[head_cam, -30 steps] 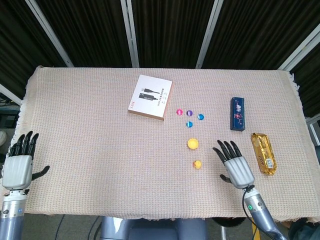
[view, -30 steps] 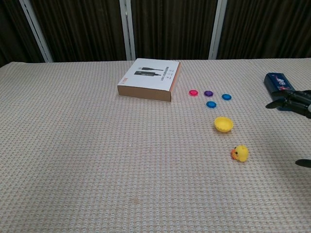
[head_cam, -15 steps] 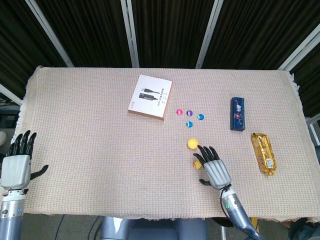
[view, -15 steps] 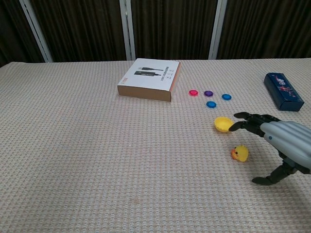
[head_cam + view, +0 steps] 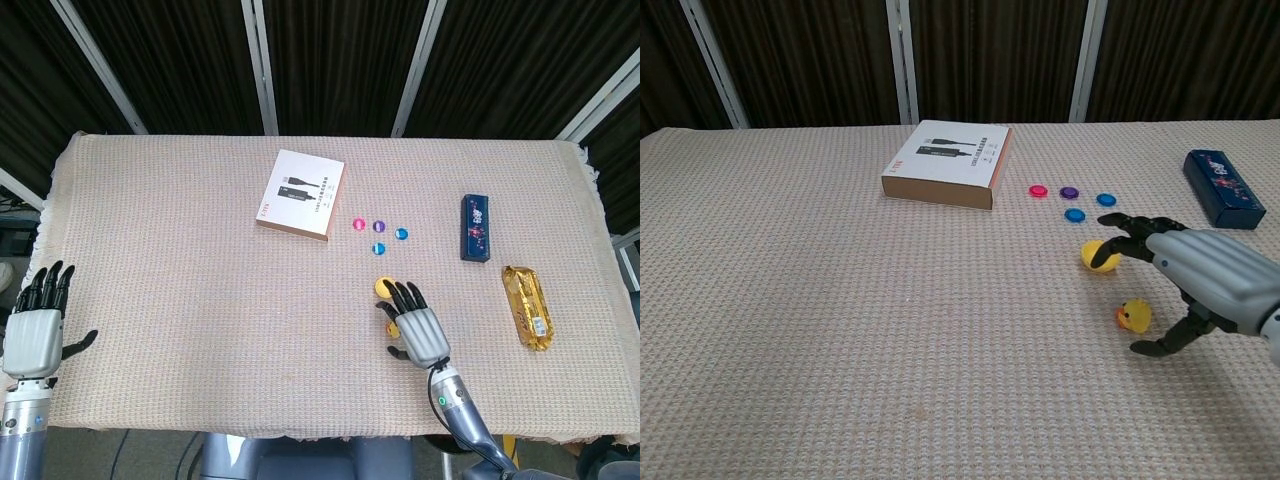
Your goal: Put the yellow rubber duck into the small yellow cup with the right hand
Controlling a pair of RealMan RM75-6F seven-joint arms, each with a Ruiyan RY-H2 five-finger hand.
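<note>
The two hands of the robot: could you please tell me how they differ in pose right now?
The right hand reaches over the table above the yellow rubber duck, fingers near the small yellow cup; the left hand sits at the table's left edge, away from any object. Both have their fingers spread and hold nothing.

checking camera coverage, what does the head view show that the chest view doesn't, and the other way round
Only the head view shows the left hand, open at the table's near left edge, and the gold packet at the far right. Only the chest view shows the yellow rubber duck nearly whole under the right hand; from above the hand hides most of it. Both show the right hand open over the duck, the small yellow cup, the white box, the coloured discs and the blue box.
</note>
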